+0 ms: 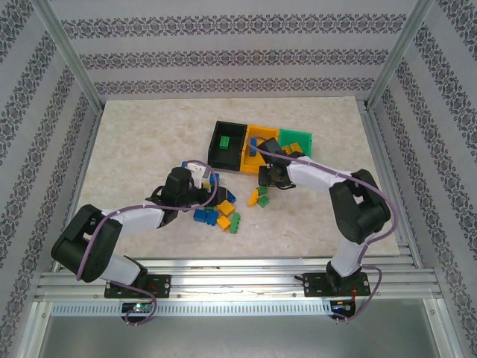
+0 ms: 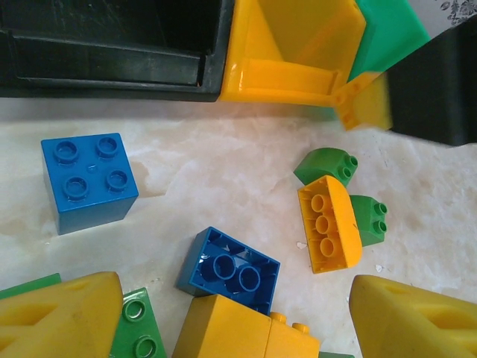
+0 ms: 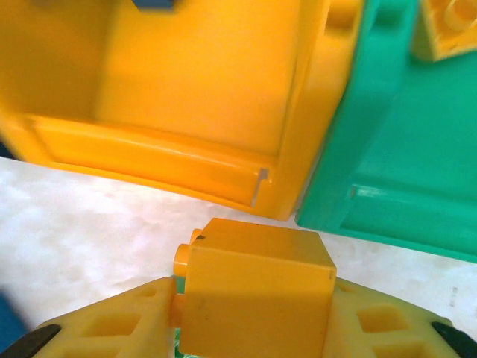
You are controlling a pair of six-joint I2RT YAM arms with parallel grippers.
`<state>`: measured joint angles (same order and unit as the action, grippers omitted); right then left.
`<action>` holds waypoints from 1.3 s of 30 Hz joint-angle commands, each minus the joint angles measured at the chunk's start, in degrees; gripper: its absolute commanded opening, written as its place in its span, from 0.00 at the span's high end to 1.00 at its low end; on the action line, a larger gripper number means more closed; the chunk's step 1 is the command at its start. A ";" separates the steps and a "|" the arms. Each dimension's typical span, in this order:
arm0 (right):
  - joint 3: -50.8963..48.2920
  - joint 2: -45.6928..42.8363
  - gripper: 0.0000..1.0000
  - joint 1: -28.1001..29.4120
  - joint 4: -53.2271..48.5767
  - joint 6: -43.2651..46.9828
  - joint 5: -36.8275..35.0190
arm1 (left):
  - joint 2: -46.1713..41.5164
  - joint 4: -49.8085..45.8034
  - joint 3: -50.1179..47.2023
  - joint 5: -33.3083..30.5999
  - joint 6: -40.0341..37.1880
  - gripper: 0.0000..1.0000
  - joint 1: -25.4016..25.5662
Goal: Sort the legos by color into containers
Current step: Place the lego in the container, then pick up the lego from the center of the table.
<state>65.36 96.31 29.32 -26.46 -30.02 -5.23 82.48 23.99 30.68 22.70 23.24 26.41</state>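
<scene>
From above, the right gripper (image 1: 272,177) was hard to make out. It looked like a dark lump just in front of the yellow bin (image 1: 262,134). The left gripper (image 1: 211,195) hid part of the pile of legos (image 1: 223,215) on the table (image 1: 134,149). From up there you could not tell how far its jaws were apart.

The right wrist camera showed more. The two fingers (image 3: 119,328) pressed on a yellow brick (image 3: 257,291), one on each side. They held it just in front of the corner where the yellow bin met the green bin (image 1: 298,134). The bottom of the brick was cut off by the picture edge. A bit of blue at the top edge was cut off too, and I could not tell what it was.

The left wrist camera showed only the tips of the left fingers (image 2: 67,321). They were wide apart and held nothing. Between them, on the table, lay an upside-down blue brick (image 2: 231,268). Another blue brick (image 2: 89,179) stood apart, near the black bin (image 2: 112,45). A curved yellow brick (image 2: 328,235) lay on its side against a green brick (image 2: 370,220). Here the held brick was just a yellow blur.

The top view looked into the bins. A green piece (image 1: 225,140) lay in the black bin, and yellow bricks (image 1: 296,151) lay in the green bin.
</scene>
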 commanded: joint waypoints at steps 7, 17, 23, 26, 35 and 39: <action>-0.56 -7.16 0.58 -10.37 2.81 3.15 -1.01 | 0.23 1.00 0.92 1.57 1.14 0.20 -1.08; 5.04 -1.15 0.43 -13.83 1.43 5.21 2.02 | -1.07 0.79 0.57 1.49 1.02 0.20 -1.27; 2.40 -4.46 0.43 -8.55 0.16 5.12 1.85 | -0.90 1.15 0.47 1.84 1.41 0.20 -1.44; 1.44 -5.65 0.43 -3.38 -2.16 5.43 1.85 | -0.80 1.45 0.41 1.92 1.57 0.20 -1.41; 3.39 -0.24 0.44 4.41 -10.20 7.68 12.18 | -0.58 2.10 0.12 2.26 2.16 0.20 -1.61; 3.91 2.22 0.44 7.33 -11.15 4.79 13.58 | -0.79 1.94 0.20 2.46 2.14 0.20 -1.68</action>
<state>67.88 97.25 35.00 -34.22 -23.88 5.91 82.46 24.03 30.68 23.99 24.56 25.45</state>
